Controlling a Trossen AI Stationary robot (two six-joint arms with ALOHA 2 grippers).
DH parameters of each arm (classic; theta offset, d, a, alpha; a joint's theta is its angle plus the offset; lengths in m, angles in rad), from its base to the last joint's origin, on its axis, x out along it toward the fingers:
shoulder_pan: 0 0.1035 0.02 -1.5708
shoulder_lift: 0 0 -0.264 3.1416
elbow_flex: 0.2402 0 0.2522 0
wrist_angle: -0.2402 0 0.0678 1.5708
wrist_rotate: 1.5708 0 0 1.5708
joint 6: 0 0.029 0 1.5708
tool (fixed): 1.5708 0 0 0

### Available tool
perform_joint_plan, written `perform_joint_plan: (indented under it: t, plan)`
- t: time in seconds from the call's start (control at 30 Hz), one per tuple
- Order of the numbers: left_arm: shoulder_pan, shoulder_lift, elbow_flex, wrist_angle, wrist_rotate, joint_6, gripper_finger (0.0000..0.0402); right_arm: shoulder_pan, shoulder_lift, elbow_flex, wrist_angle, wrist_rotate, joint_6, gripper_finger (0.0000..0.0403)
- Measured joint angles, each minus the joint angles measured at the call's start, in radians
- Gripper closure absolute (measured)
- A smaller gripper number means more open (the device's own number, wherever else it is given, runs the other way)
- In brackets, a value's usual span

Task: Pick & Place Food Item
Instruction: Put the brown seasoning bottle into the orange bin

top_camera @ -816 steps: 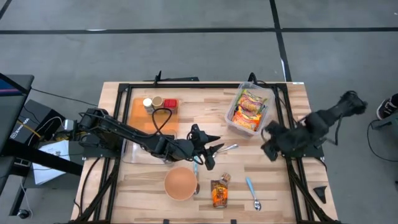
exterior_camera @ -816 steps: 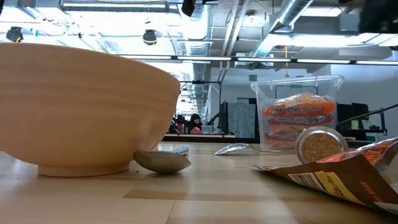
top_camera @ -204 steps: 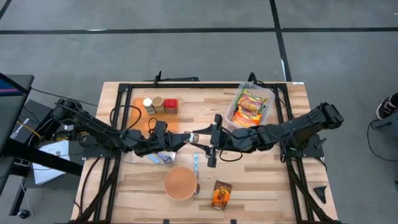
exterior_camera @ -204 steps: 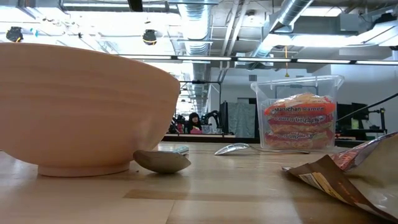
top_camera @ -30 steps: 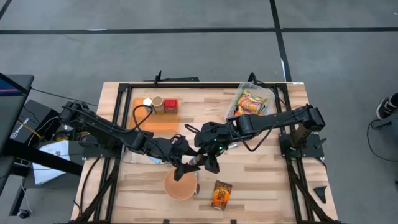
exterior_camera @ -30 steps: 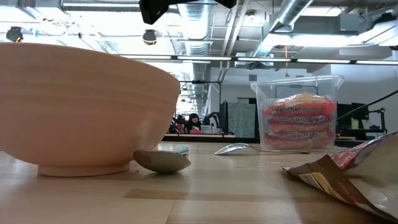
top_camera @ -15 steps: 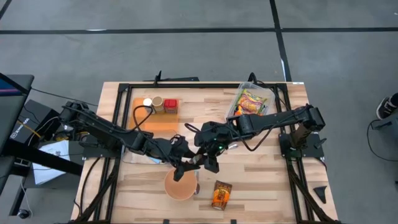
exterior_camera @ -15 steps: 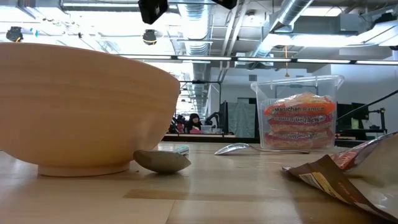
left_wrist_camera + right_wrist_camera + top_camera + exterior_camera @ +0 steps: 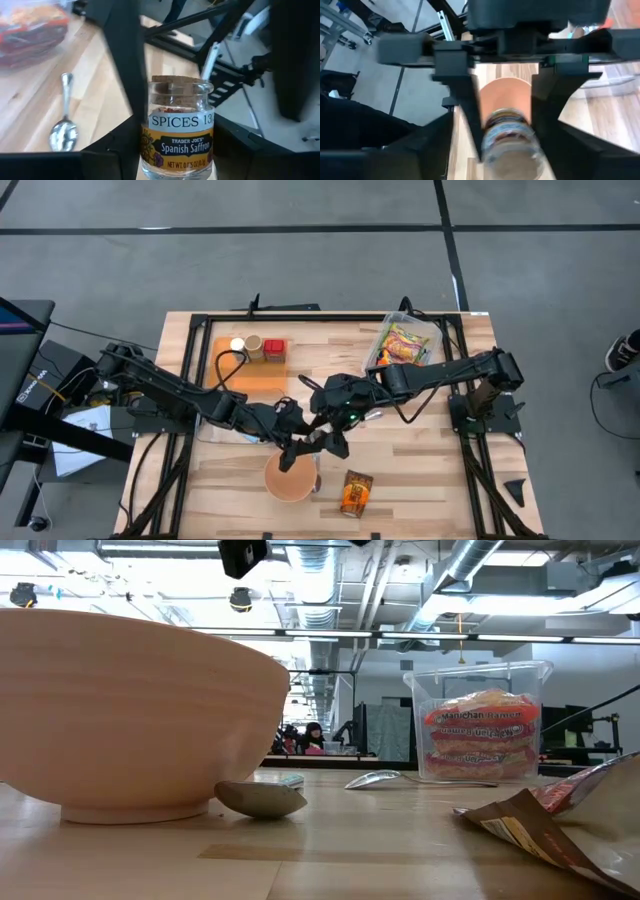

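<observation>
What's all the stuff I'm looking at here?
table: one, light wood, under everything
bowl: one, tan, front centre
snack packet: one, orange-brown, right of bowl
tub: one, clear, back right, holding noodle packets
board: one, orange, back left
small jars: three, on board
spoons: two, one mid-table, one beside bowl
spice jar: one, glass, above bowl
left claw: black, gripping spice jar
right claw: black, at spice jar

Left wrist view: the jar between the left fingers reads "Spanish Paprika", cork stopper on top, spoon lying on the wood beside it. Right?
Not quite. In the left wrist view the jar's label reads "Spanish Saffron", not Paprika. The rest holds: a cork stopper sits on top, and a spoon lies on the wood beside it.
</observation>
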Motion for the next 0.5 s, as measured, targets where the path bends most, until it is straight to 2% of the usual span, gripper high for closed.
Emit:
perform_joint_plan:
  t: [0.1,0.2,0.37,0.5]
  plan:
    - [0.0,0.0,-0.001,-0.001,-0.007,0.0,0.022,0.0,-0.01,-0.001,-0.004,0.001,0.029,0.0074]
    - [0.0,0.0,-0.001,-0.015,-0.007,0.0,0.022,0.0,-0.022,-0.002,-0.012,0.001,0.062,0.0047]
    - [-0.001,-0.004,-0.001,-0.017,-0.057,0.001,0.022,0.025,-0.072,-0.001,-0.075,0.037,0.101,0.0051]
    - [0.006,-0.026,-0.004,0.027,-0.138,-0.022,0.022,0.079,-0.128,-0.002,-0.154,0.178,0.107,0.0073]
